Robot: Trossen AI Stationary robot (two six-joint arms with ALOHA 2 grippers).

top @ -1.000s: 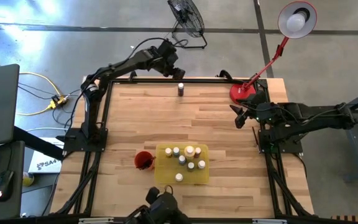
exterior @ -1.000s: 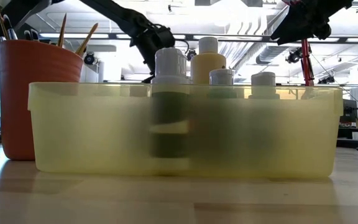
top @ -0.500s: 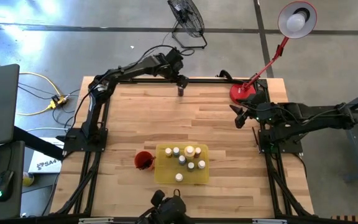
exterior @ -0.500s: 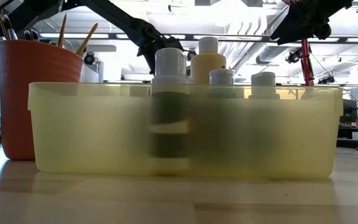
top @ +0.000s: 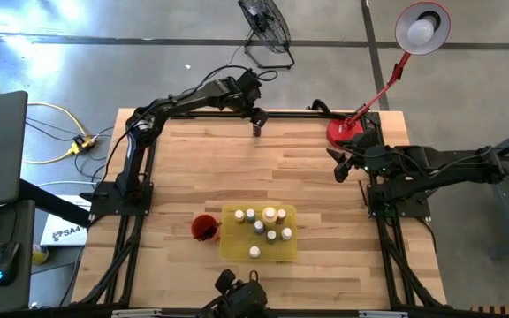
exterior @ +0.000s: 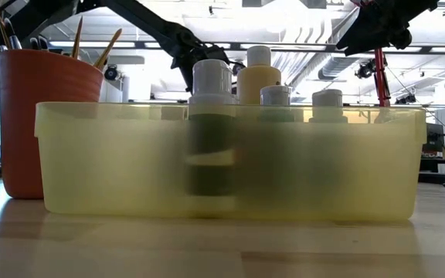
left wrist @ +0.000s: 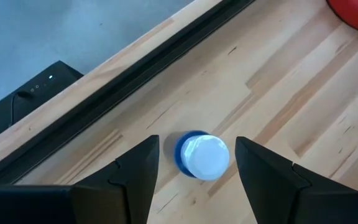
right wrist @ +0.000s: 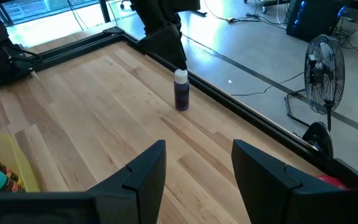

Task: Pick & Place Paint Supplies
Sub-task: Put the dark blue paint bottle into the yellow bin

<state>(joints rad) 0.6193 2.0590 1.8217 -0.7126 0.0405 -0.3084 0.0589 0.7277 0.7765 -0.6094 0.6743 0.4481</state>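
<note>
A small paint bottle (left wrist: 204, 157) with a white cap and a dark purple body stands upright on its base near the table's far edge (top: 256, 128). My left gripper (top: 256, 116) is open just above it. In the left wrist view its fingers (left wrist: 138, 168) stand on either side of the cap, with a gap on each side. Several more pale-capped bottles stand in the yellow tray (top: 237, 249) near the front edge. Brushes (exterior: 91, 42) stick up out of the red cup (top: 204, 227) beside the tray. My right gripper (top: 341, 168) waits open at the table's right side.
A black frame rail (left wrist: 135, 81) runs along the far edge just behind the bottle. A red lamp base (top: 346, 131) sits at the far right corner. Bare wood (top: 263, 172) lies between the bottle and the tray.
My left gripper has come down and toward the table's right, to the lone bottle at the far edge, and now stands still over it. Its fingers have stayed open. The bottle has not moved.
</note>
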